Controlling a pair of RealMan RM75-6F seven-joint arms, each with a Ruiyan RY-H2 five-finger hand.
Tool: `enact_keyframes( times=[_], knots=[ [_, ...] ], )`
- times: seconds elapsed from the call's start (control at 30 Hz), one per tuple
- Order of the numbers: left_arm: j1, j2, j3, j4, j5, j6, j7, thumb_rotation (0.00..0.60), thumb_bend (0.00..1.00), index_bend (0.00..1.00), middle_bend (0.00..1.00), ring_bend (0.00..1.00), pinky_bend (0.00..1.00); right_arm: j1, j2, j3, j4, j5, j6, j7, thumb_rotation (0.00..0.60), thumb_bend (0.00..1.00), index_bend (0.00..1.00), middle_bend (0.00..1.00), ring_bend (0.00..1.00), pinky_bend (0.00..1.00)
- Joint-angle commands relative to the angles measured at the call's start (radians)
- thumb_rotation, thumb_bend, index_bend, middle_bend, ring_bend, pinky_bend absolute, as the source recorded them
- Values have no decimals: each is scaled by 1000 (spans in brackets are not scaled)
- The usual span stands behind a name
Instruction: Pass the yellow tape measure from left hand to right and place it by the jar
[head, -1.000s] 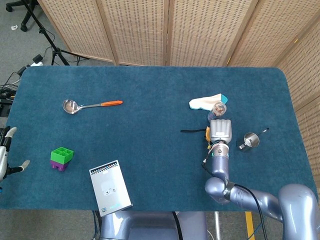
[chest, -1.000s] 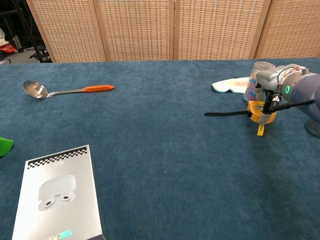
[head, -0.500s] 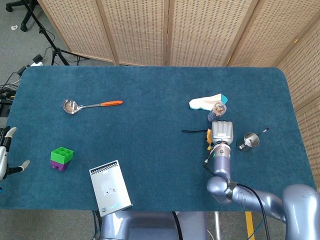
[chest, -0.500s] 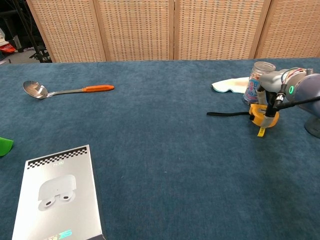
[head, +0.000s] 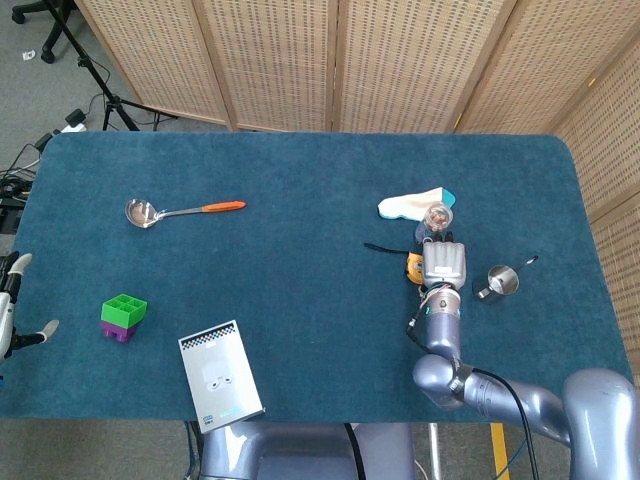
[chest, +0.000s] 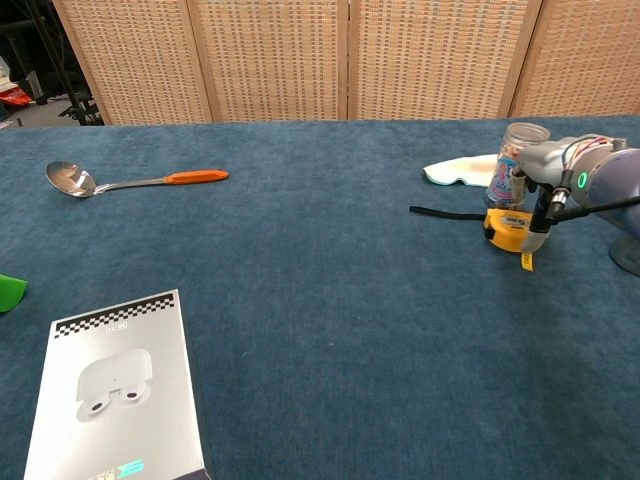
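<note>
backdrop: woven wicker screens behind a table (head: 300, 300) covered in blue carpet-like cloth.
right arm: silver, reaching up from the near edge to the right side of the table.
box: white printed box (head: 220, 373) near the front edge, left of centre.
spoon: steel ladle with an orange handle (head: 183, 210), far left.
cloth: white and teal cloth (head: 412, 203) just behind the jar.
block: green and purple block (head: 123, 317) near the left edge.
right hand: right hand (head: 443, 264) sits over the tape measure, fingers opening to let it go.
left hand: left hand (head: 12, 310) at the far left edge, fingers apart, holding nothing.
cup: small metal cup (head: 498, 281) right of the hand.
jar: clear jar (chest: 516, 163) just behind the hand.
tape measure: yellow tape measure (chest: 508, 229) resting on the table just in front of the jar, black strap trailing left.
progress: placing looks done and the tape sits by the jar; only letting go and pulling back seems left.
</note>
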Motion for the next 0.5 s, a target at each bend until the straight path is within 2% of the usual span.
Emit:
enact_keyframes(
  times=[0.03,0.2,0.3,0.5],
  knots=[
    [0,0,0,-1,1,0,-1,600,213,52,0,0,0,1,0,0,-1,8,4,-7,600,156,265,121,112,336],
    [0,1,1,-3,3,-1,-3,600,213,52,0,0,0,10,-3,-12,5,40,41,-64,600,156,265,163,117,336],
    [0,2,2,-4,4,-2,-3,600,212,52,0,0,0,14,-3,-5,0,74,55,-95,600,156,304,192,136,336],
    [1,3,1,-5,4,-2,-6,600,213,52,0,0,0,19,-4,-2,-1,107,75,-135,600,156,322,198,142,336]
  ],
)
